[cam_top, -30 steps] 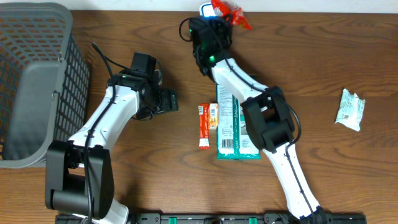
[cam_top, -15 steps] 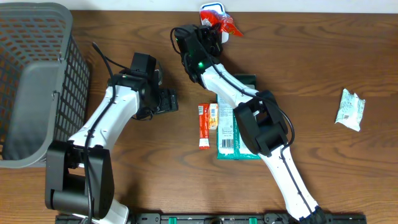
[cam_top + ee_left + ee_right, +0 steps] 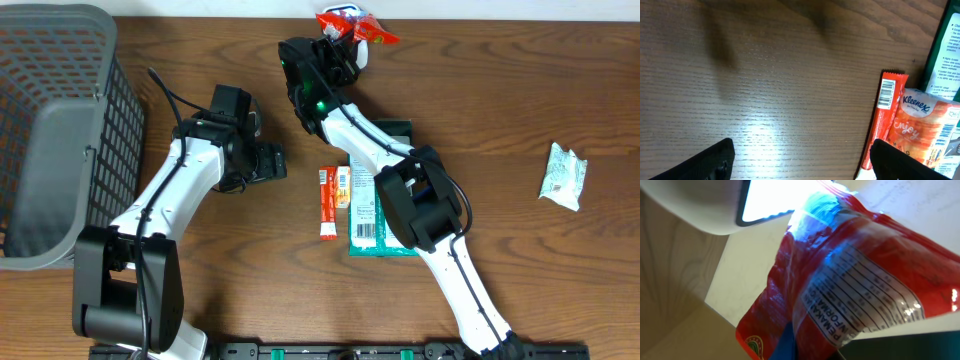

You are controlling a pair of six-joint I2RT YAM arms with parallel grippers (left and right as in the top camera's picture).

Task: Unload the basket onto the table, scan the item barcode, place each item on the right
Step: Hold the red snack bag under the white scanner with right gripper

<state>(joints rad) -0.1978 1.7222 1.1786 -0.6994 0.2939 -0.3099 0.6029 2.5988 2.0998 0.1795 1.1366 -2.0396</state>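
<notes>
The right end effector [image 3: 343, 38], at the frame's upper middle, was clamped on the red packet [image 3: 855, 285], holding it at the scanner's [image 3: 695, 205] lit window. The scan seemed underway, not confirmed. The left end effector [image 3: 800, 160] hung over the worktop [image 3: 765, 75], fingers apart. One bar [image 3: 327, 203], one tissue pack [image 3: 343, 186], one white packet [image 3: 563, 176] and one basket [image 3: 110, 130] were in view.

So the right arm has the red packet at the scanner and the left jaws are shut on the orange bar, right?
No: the left jaws are open, not shut on the orange bar, per the left wrist view. The right arm does have the red packet at the scanner.
</notes>
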